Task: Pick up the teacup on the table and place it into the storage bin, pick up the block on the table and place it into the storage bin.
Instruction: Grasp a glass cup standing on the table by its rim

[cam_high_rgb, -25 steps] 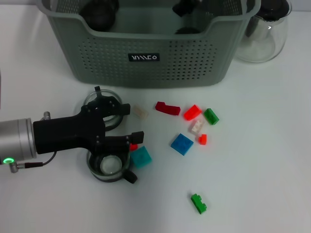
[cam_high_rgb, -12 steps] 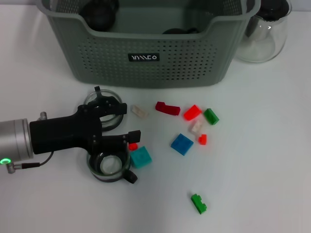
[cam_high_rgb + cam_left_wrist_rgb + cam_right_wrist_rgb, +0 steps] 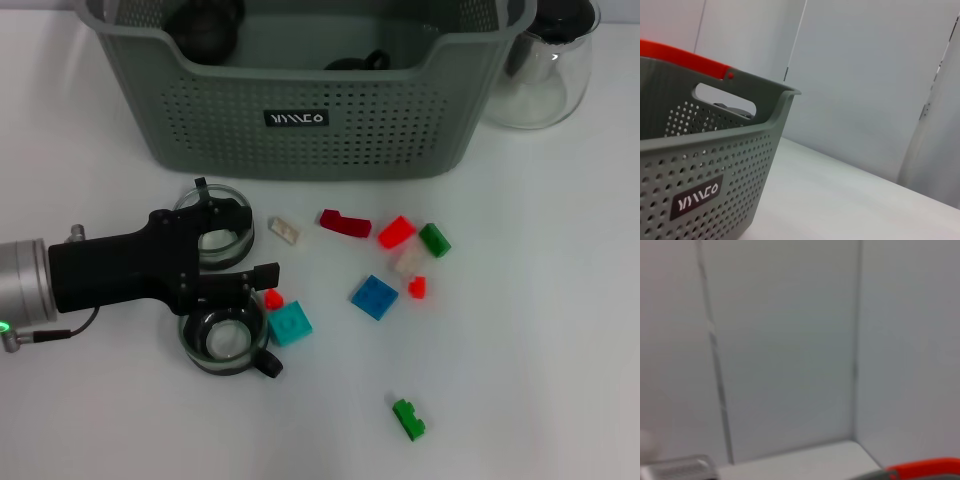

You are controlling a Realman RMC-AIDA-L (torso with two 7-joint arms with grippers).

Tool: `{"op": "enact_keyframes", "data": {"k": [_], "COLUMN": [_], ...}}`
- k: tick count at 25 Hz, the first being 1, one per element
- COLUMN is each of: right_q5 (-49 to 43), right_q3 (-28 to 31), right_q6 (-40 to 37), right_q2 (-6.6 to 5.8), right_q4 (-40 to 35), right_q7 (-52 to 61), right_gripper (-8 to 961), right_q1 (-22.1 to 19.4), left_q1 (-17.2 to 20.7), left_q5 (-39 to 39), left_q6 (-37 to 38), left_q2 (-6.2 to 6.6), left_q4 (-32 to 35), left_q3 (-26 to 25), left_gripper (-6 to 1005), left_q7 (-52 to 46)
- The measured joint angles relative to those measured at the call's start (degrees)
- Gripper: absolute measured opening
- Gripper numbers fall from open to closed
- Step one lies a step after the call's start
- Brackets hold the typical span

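Hovering over two teacups (image 3: 222, 338), left gripper (image 3: 250, 245) gapes.

White table (image 3: 540, 330) under even light; pale grey panelled wall (image 3: 865, 75) behind, thin vertical seams.

Lighting: bright, even, diffuse from above; shadows soft and short on the white table (image 3: 520, 330). Head view sharp. Right wrist view blurred, hazy. Left wrist view fairly sharp.
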Motion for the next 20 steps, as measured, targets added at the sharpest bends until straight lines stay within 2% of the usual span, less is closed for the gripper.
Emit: {"op": "enact_keyframes", "data": {"k": [4,10,13,16,20], "right_q5": [6.0,6.7,5.8,2.5,-2.7], "right_q3": [4.2,8.0,8.1,8.5,8.5], "right_q6": [-7.1,-19.1,-24.5,-26.5,-26.7], "right_q2": [-1.03,-1.56,-2.32,-2.65,-2.64], "right_q4": [0.8,1.5,3.8,7.1,10.6], "right_q7": [-3.4,-10.3,-12.8,-14.0,-14.4], "right_gripper": [938,938,937,937,937], "right_q1": [-3.5,-7.4,-8.6,-9.2,-9.6], "left_q1": [0.0,-0.3,-0.3,-0.4,-0.6], "left_q5": [0.0,-0.1,0.0,0.3,0.6], "left_q6": [0.1,0.2,-0.1,-1.1,-1.9], "left_q2": [0.09,0.52,0.75,0.79,0.8], "left_q4": [0.6,2.2,4.1,7.9,15.3], "left_q3": [-0.1,-0.6,-0.6,-0.5,1.7], "left_gripper": [872,872,872,871,871], "left_q7": [0.0,-1.9,-3.1,-6.1,-14.8]}}
